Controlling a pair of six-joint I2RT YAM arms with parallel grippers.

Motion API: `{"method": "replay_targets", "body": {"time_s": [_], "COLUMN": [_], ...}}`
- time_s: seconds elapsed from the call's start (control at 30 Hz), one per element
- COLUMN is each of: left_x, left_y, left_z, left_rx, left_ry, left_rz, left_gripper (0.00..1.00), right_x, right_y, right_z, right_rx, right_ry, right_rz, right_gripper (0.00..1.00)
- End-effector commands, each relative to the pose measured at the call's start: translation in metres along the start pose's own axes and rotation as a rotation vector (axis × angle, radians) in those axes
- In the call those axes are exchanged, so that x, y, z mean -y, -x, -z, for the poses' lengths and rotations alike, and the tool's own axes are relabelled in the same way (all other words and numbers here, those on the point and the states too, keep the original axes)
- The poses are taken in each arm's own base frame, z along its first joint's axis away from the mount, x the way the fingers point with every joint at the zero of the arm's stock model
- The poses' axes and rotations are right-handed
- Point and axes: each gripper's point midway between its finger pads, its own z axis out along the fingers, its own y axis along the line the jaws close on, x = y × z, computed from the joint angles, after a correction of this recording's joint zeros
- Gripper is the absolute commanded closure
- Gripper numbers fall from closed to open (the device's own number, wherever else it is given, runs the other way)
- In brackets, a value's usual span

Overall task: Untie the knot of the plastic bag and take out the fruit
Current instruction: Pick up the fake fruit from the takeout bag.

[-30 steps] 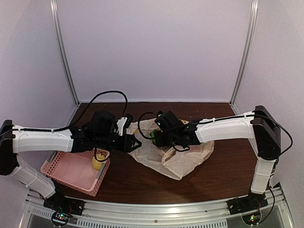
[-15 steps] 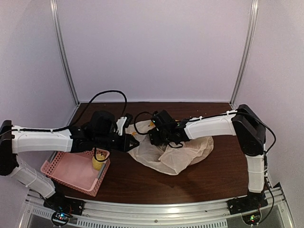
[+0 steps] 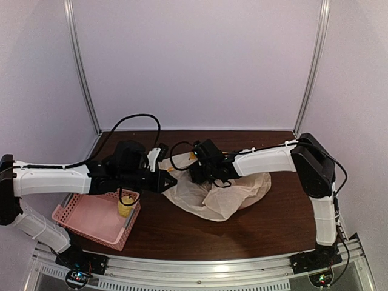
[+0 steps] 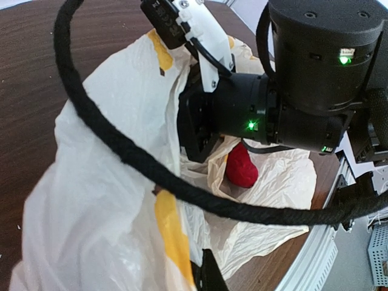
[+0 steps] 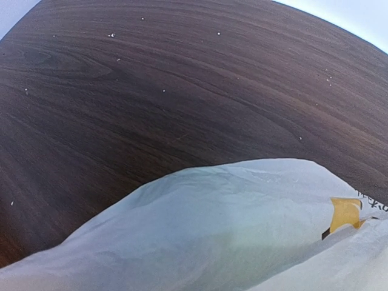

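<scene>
at the left edge of the plastic bag (image 3: 242, 189), our left claw (image 3: 171, 181) is closed tight on a fold of the thin film, holding that side of the mouth up off the counter (image 3: 200, 236). our right claw (image 3: 195, 173) is at the bag's mouth, just right of the left one. its fingers are buried in plastic and absent from its own wrist view, so we cannot tell how wide they stand. the bag's mouth looks open, so the untying seems done. inside the bag, under the right arm's wrist, lies a red fruit (image 4: 241, 168). a yellow fruit (image 3: 125, 206) sits in the pink basket (image 3: 85, 218) left of the bag.

the step in hand, as we judge it, is gripping the green fruit in the bag with the right claw. we should hold the left pinch firm and high so the mouth gapes, and keep the right claw's grip low in the bag. we lift only once fruit, not film, is between the fingers. the plastic is slippery and will probably drag along, so a slow lift out toward the bag's left suits.
</scene>
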Motion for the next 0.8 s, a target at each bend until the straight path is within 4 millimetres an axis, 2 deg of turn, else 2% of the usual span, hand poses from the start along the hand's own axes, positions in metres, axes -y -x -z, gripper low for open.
{"method": "replay_targets", "body": {"time_s": [0.0, 0.17, 0.27, 0.37, 0.57, 0.6, 0.7, 0.77], "left_x": [-0.001, -0.001, -0.003, -0.004, -0.003, -0.002, 0.005, 0.008], "left_y": [0.0, 0.005, 0.008, 0.011, 0.019, 0.021, 0.027, 0.033], "left_z": [0.004, 0.004, 0.004, 0.003, 0.006, 0.008, 0.018, 0.026], "left_rx": [0.011, 0.027, 0.043, 0.052, 0.077, 0.084, 0.107, 0.132], "left_ry": [0.012, 0.02, 0.032, 0.039, 0.051, 0.049, 0.033, 0.032], "left_rz": [-0.008, -0.01, -0.004, -0.001, -0.015, -0.022, -0.067, -0.106], "left_gripper": [1.0, 1.0, 1.0, 1.0, 1.0, 0.97, 0.52, 0.3], "right_x": [0.004, -0.001, -0.001, -0.005, -0.025, -0.029, -0.035, -0.039], "right_y": [0.0, 0.012, 0.013, 0.01, -0.012, -0.012, -0.007, 0.003], "right_z": [0.015, 0.049, 0.075, 0.101, 0.153, 0.163, 0.195, 0.217], "right_rx": [-0.011, 0.043, 0.06, 0.079, 0.094, 0.111, 0.169, 0.219], "right_ry": [0.032, 0.103, 0.147, 0.23, 0.485, 0.534, 0.648, 0.714], "right_rz": [0.015, 0.048, 0.07, 0.067, 0.063, 0.056, 0.028, 0.02], "right_gripper": [0.36, 0.36, 0.36, 0.36, 0.36, 0.36, 0.36, 0.35]}}
